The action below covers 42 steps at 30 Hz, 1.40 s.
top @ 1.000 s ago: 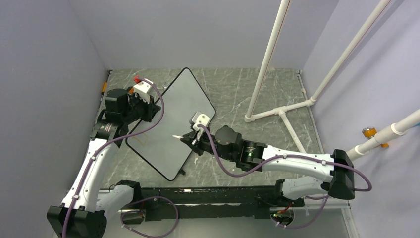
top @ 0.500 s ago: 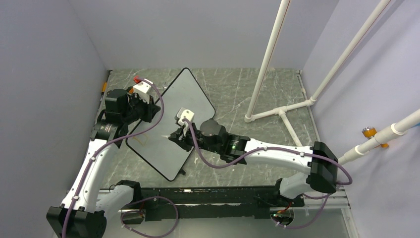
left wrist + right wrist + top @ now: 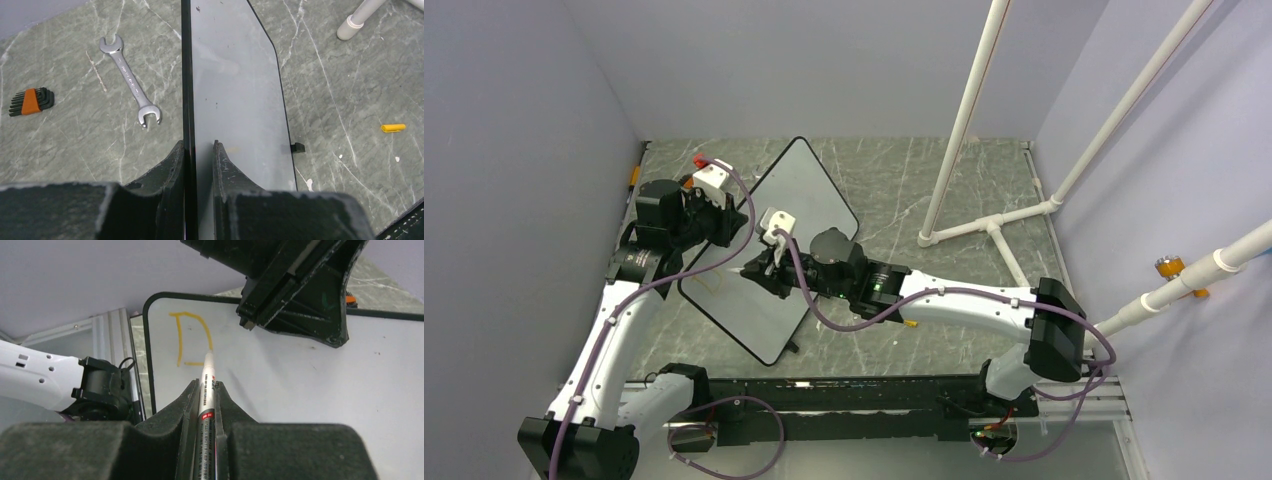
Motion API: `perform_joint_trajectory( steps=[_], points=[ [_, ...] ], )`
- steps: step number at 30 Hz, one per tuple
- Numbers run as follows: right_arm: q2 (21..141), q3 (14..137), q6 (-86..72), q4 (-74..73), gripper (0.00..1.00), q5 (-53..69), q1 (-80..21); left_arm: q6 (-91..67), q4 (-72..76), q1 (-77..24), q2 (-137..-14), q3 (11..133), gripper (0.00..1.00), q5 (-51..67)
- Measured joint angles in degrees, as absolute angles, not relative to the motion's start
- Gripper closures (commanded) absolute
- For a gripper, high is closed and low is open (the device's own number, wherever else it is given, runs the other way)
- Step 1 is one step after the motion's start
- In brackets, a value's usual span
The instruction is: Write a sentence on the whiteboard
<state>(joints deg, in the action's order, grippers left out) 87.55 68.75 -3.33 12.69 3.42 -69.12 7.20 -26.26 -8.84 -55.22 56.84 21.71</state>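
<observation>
Whiteboard point(image 3: 809, 190) sits centre-left in the top view, turned corner-on like a diamond. It is a white board with rounded corners and a thin black rim. In the left wrist view it runs up the middle of the frame point(image 3: 235, 90), with a small black clip point(image 3: 297, 147) on its right edge.

Left gripper point(image 3: 199, 145) is clamped on the board's rim, one finger on each side. Right gripper point(image 3: 206, 385) is closed around a white marker point(image 3: 207, 372), whose tip is still short of the board point(image 3: 300, 380).

Of the sentence, only an orange-yellow "D" point(image 3: 178, 342) is there, in thin strokes at the upper left of the right wrist view, near the board's corner; the marker tip is in front of the D's lower right.

On the table in the left wrist view: wrench point(image 3: 131, 82) upper left, hex key set point(image 3: 31, 100) far left, and a small orange-yellow piece point(image 3: 393, 128) at right.
</observation>
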Motion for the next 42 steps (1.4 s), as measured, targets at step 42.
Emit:
perform_joint_trajectory(
  steps=[42],
  points=[
    [92.3, 68.9, -5.5, 14.3, 1.0, -0.1, -69.2, 6.4, -27.2, -8.8, -54.9, 56.8, 1.0, 20.2]
  ],
)
